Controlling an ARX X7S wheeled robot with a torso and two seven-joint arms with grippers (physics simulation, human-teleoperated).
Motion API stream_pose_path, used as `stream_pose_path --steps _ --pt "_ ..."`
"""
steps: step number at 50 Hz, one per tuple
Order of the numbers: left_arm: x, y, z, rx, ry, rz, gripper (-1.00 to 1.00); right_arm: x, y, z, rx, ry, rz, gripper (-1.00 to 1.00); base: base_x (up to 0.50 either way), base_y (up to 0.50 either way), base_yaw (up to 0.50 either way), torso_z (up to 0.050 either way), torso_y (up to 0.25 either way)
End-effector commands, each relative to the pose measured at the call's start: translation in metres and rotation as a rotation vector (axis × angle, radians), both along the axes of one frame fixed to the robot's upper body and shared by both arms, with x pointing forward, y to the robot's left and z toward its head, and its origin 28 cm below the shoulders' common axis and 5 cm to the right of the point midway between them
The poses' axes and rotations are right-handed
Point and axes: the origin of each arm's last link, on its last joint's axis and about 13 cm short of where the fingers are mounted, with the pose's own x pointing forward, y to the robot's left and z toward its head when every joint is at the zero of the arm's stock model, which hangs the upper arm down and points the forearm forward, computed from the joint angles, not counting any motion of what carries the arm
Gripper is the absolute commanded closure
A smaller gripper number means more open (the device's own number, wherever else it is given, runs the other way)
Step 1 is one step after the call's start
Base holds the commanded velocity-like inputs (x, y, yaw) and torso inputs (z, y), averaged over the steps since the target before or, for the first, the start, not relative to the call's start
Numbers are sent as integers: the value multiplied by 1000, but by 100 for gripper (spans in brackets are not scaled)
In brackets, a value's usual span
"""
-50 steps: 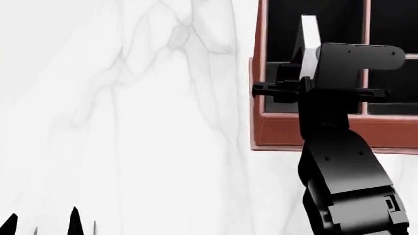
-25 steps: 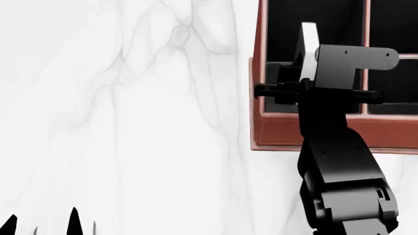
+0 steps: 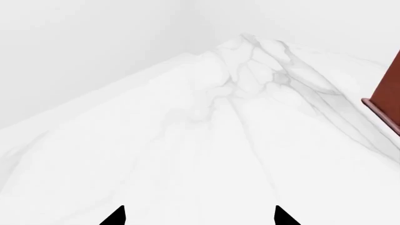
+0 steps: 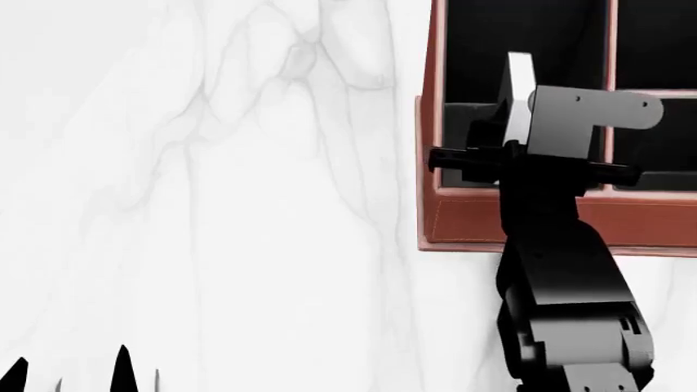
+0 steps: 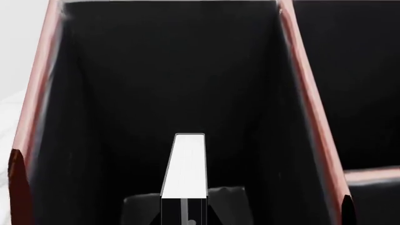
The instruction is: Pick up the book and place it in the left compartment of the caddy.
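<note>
The reddish-brown caddy (image 4: pixel 468 222) stands at the right of the head view. A small black book (image 4: pixel 520 80) with white page edges is held upright on its edge by my right gripper (image 4: pixel 503 122), which is shut on it. The book (image 5: pixel 185 164) hangs within the black-lined left compartment (image 5: pixel 156 70), between its brown rims; the right gripper (image 5: pixel 185 212) clamps its near end. My left gripper (image 4: pixel 70 376) is open and empty, low at the near left, far from the caddy. In the left wrist view the left gripper (image 3: pixel 198 218) shows only two dark tips over bare marble.
The white marble tabletop (image 4: pixel 218 204) stretches left of the caddy. A thin brown divider (image 5: pixel 309 108) separates the left compartment from the shorter sections (image 4: pixel 654 49) to its right. A corner of the caddy (image 3: pixel 386 96) shows in the left wrist view.
My right gripper has moved slightly down and to the right with the book, bringing it lower into the left compartment. The left arm has not moved.
</note>
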Motion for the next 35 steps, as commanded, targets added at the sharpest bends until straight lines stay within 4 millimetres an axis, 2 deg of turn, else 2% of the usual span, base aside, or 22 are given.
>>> stream_pose_path --steps 1,3,4,12,20,26,29,35 --pt "0 0 1 -3 0 -1 -100 4 0 8 -36 -43 -1 100 0 0 0 0 0" --pt "0 0 1 -3 0 -1 -100 4 0 8 -45 -45 2 100 0 0 0 0 5" --pt "0 0 1 -4 0 -2 -100 4 1 8 -46 -45 2 -100 0 0 0 0 0" --pt "-1 0 1 -5 0 -2 -100 3 1 7 -48 -58 5 -100 0 0 0 0 0" --pt "-1 0 1 -8 0 -4 -100 -11 2 18 -71 -146 -18 -100 0 0 0 0 0" --pt "-1 0 0 -10 1 -4 -100 -35 8 31 -118 -227 -21 -100 0 0 0 0 0" --pt "-1 0 1 -11 0 -3 -100 -56 13 40 -125 -279 -14 -100 0 0 0 0 0" --pt "0 0 2 -11 1 -5 -100 -77 16 49 -121 -333 -9 -100 0 0 0 0 0"
